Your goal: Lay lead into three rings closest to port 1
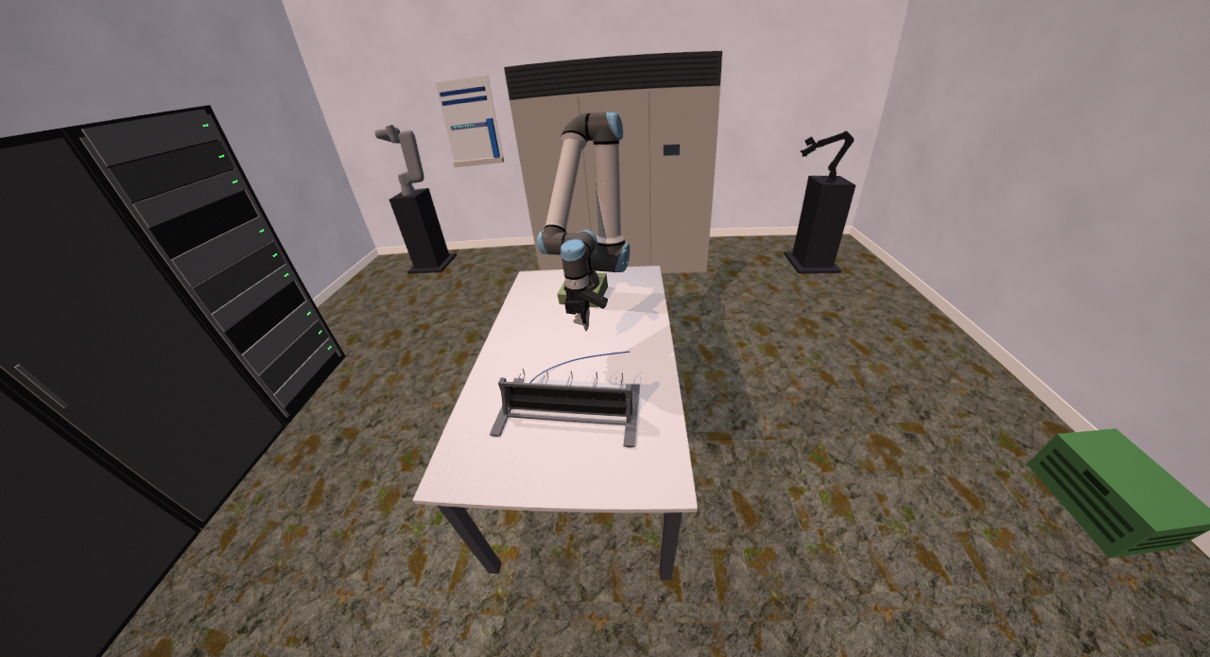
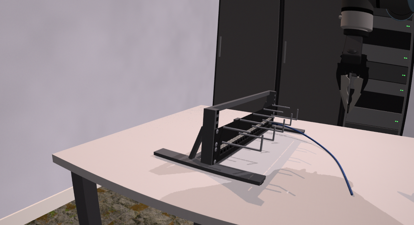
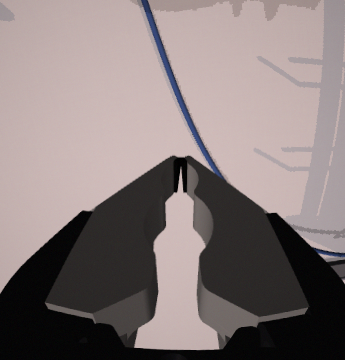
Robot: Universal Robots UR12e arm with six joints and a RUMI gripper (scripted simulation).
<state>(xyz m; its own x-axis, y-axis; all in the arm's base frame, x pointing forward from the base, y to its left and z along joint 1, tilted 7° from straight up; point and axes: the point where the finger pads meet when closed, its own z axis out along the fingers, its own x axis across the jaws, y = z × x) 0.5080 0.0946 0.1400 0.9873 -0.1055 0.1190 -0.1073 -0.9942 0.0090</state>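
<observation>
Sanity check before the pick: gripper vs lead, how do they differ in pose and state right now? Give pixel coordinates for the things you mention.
The gripper (image 1: 585,327) (image 2: 348,111) (image 3: 181,159) hangs above the table (image 1: 558,475) (image 2: 130,136) (image 3: 82,110); the lead's (image 1: 583,356) (image 2: 332,156) (image 3: 179,100) free end lies on it.
The gripper's jaws are shut, pointing down; the lead curves out from the rack (image 1: 571,389) (image 2: 209,136).
The gripper is black and grey; the lead is blue.
Shared: neither holds the other.

Walls (image 1: 1040,187) (image 2: 110,64): pale, mottled. Floor (image 1: 846,518) (image 2: 37,208): grey-brown with rust and green flecks. Dark cabinets (image 1: 101,315) (image 2: 248,50) bear small green lights. A beige cupboard (image 1: 685,196) with a dark louvred top stands at the far wall. Two black pedestals (image 1: 420,230) flank it, well apart. A green box (image 1: 1133,475) sits right of frame. Shadows fall rightward.
</observation>
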